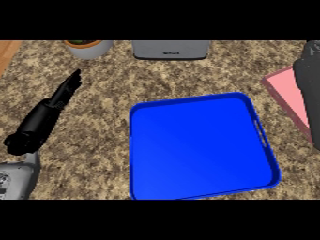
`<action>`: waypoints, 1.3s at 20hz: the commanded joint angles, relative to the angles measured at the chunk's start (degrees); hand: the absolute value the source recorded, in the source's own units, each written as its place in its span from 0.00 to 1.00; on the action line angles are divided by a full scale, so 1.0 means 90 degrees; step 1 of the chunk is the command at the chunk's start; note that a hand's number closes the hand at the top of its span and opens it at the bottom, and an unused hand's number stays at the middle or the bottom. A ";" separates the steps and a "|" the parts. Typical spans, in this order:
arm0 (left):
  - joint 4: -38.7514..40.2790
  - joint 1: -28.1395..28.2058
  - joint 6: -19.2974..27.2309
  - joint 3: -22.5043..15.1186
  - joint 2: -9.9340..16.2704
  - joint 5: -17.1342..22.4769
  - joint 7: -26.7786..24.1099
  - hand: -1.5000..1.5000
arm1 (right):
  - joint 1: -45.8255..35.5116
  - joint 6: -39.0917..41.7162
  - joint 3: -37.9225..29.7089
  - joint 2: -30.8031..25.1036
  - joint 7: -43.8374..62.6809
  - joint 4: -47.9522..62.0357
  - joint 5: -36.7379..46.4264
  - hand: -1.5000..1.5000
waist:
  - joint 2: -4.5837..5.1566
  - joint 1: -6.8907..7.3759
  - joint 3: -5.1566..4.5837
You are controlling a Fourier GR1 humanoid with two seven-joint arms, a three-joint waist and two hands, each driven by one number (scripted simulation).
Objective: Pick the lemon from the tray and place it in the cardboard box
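Speckled granite worktop (93,140). Blue tray (202,187) near front edge, right of centre, nothing visible in it. Pink box (284,91) at right edge, mostly hidden by right arm; right hand (316,50) over it near back right corner, fingers can't tell. Lemon not visible. Left hand (64,92) toward left edge, fingers straight, holding nothing. Grey appliance (171,49) and potted plant (87,47) at back edge.
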 commanded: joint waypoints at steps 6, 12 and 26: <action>-0.0003 0.0084 -0.0064 -0.0023 -0.0051 -0.0096 -0.0136 0.50 | 0.0256 0.0621 -0.0629 -0.1450 -0.1169 0.1405 -0.0346 1.00 | 0.0025 0.0030 0.0002; -0.0326 0.0076 -0.0004 -0.0106 -0.0166 -0.0117 0.0147 0.50 | 0.0131 0.1815 -0.0843 -0.1913 -0.1381 0.2711 -0.0595 1.00 | 0.0044 0.0129 0.0007; 0.0113 -0.0134 -0.0103 -0.0012 -0.0180 -0.0225 -0.0067 0.50 | 0.0304 0.3081 -0.1009 -0.2665 -0.3896 0.4043 -0.1052 0.00 | 0.0048 0.0100 0.0011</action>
